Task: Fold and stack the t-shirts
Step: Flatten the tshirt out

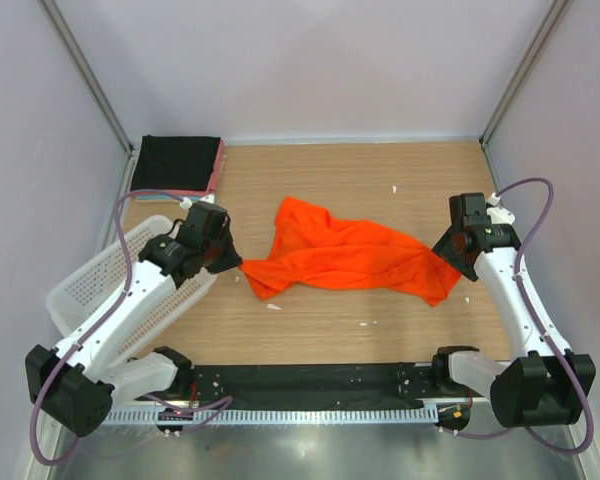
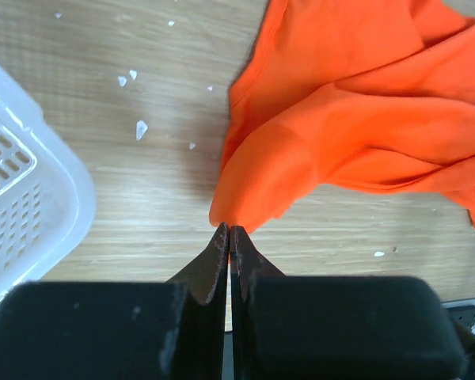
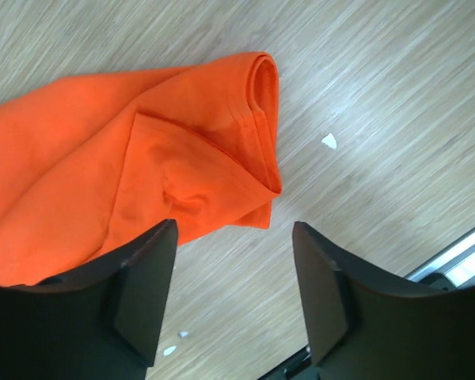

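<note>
A bright orange-red t-shirt (image 1: 345, 258) lies crumpled across the middle of the wooden table. My left gripper (image 1: 237, 263) is at its left corner, and in the left wrist view this gripper (image 2: 229, 229) is shut with the shirt's (image 2: 348, 111) tip pinched between its jaws. My right gripper (image 1: 454, 263) stands open at the shirt's right end. In the right wrist view the hemmed sleeve (image 3: 222, 158) lies just ahead of the right gripper (image 3: 233, 229), with only bare wood between the fingers. A folded black t-shirt (image 1: 179, 160) tops a stack at the back left, a pink edge (image 1: 218, 168) showing under it.
A white mesh basket (image 1: 85, 290) sits at the left edge beside my left arm, its rim (image 2: 59, 170) close to the left gripper. Small white flecks (image 2: 140, 129) dot the wood. A black strip (image 1: 310, 380) runs along the near edge. Grey walls enclose the table.
</note>
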Motion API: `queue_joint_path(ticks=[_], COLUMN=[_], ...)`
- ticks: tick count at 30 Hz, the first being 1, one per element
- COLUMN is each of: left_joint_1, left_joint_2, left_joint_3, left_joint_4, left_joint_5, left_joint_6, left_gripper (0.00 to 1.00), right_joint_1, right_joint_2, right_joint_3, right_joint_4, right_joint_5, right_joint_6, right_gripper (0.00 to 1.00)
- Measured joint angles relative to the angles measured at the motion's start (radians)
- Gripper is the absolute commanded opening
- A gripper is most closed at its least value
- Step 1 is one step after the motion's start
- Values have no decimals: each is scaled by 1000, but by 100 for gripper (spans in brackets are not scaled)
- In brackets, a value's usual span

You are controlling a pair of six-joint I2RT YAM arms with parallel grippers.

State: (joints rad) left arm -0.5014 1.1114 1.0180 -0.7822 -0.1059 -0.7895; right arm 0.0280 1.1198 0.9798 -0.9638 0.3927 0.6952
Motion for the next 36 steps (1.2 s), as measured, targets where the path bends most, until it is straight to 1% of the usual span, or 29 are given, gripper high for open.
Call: queue_joint_path(ticks=[2,7,10,13,16,19,22,27,31,36], left_joint_1=[0,0,0,0,1,1,1,1,1,1], left_joint_2=[-17,-121,-163,-171,-175,-176,-176,-176,-176,-176], left_joint_3=[-23,-25,-20,-21,-42,-83,-115,-133,-136,-141], left_joint_4=[-7,-23,-28,-25,-7,12,25,50,70,79], left_joint_5=[2,-32,-39,-26,-6,19,37,55,57,56], left_joint_6=[-2,6,13,14,15,14,13,11,12,12], left_gripper=[0,0,0,0,0,0,0,0,0,0], right_joint_1=[-5,-27,-43,-58,-84,-100,-100,-99,-81,-58], right_joint_2=[0,-3,-14,-16,34,157,274,354,443,559], right_joint_3=[9,4,-47,-138,-158,-99,-26,26,118,227], right_joint_4=[-16,-34,-21,16,33,48,72,73,64,37], right_joint_5=[-26,-95,-131,-179,-226,-265,-296,-318,-313,-312], right_joint_6=[10,65,112,154,180,220,271,344,380,404], right_gripper=[71,71,68,65,61,56,54,50,45,42])
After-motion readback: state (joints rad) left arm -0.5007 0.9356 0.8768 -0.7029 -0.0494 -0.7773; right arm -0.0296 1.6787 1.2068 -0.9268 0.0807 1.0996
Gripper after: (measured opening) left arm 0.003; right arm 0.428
